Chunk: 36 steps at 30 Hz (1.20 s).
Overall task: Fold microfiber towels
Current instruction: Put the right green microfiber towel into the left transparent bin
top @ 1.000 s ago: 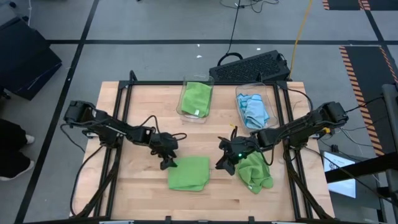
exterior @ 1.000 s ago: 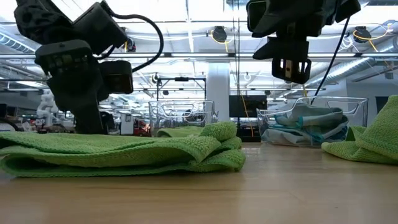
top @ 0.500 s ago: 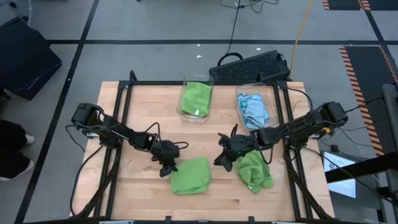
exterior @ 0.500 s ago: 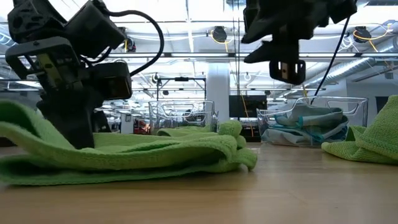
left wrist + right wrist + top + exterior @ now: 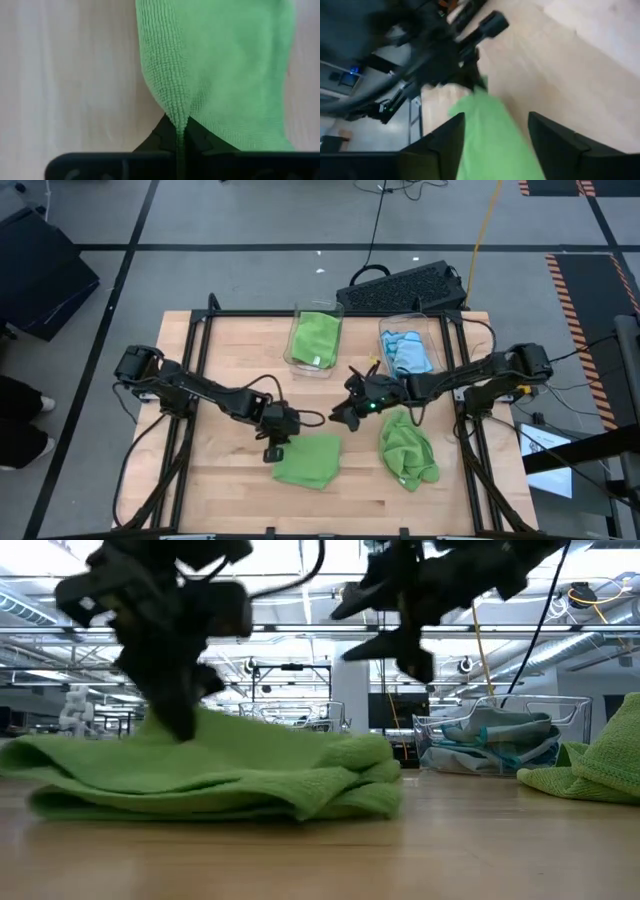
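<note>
A lime green microfiber towel (image 5: 312, 462) lies folded at the table's near middle. My left gripper (image 5: 274, 448) is at its left edge and shut on it. My right gripper (image 5: 338, 420) hovers open just beyond the towel's far right corner, touching nothing; in its wrist view the fingers (image 5: 445, 142) frame the towel (image 5: 485, 125). A second green towel (image 5: 408, 452) lies crumpled on the table to the right. More towels lie in two clear bins at the back. My left gripper pinches the towel's left edge (image 5: 176, 112) between its two fingers; the cloth gathers into a ridge running into them. One layer or several, I cannot tell. The fingers slant down from the table's left. That edge (image 5: 185, 730) is raised; the rest lies on the table.
A clear bin (image 5: 300, 355) holding a green towel and another (image 5: 432, 340) holding light blue towels stand at the table's far side. A black case with a handle lies beyond the far edge. Bare wood shows at the table's left and near sides.
My left gripper has taken hold of the folded towel's left edge, moved toward the right and risen, lifting that edge while the rest stays on the table. My right gripper has moved from the crumpled towel toward the table's left and far side.
</note>
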Each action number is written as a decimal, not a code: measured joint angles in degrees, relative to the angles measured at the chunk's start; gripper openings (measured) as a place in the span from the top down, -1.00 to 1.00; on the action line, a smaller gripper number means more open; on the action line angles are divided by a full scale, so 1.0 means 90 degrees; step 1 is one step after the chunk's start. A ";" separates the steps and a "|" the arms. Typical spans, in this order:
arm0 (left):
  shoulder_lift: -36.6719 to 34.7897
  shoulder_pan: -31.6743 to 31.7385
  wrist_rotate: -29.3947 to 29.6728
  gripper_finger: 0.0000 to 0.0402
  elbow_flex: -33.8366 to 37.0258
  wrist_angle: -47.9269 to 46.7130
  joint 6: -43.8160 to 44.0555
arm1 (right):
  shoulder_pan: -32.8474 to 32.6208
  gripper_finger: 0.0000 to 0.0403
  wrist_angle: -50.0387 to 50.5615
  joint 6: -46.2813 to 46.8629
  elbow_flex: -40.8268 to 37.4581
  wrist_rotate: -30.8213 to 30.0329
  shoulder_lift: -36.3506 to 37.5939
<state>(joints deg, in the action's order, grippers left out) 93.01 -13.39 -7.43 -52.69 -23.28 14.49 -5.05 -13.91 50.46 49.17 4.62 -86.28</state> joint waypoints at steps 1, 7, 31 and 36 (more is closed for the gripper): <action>0.0000 -0.0001 0.0107 0.98 -0.0142 -0.0105 -0.0086 | 0.0066 -0.08 -0.0206 -0.0144 0.0000 0.0000 -0.0126; -0.0007 0.0002 0.0427 0.99 -0.0968 -0.0934 -0.0393 | 0.0317 -0.43 -0.1423 -0.0908 0.0001 0.0341 -0.1005; -0.0015 0.0066 0.0751 0.98 -0.1894 -0.1876 -0.1264 | 0.0346 -0.47 -0.2469 -0.3238 0.0724 0.1828 -0.2099; -0.0145 0.0063 0.0759 0.98 -0.1896 -0.1871 -0.1259 | 0.0346 -0.32 -0.2453 -0.3508 0.0721 0.1846 -0.2263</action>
<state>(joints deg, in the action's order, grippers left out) 91.71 -12.82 -0.60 -69.76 -40.12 3.16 -1.93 -35.99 18.88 55.66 21.23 -106.65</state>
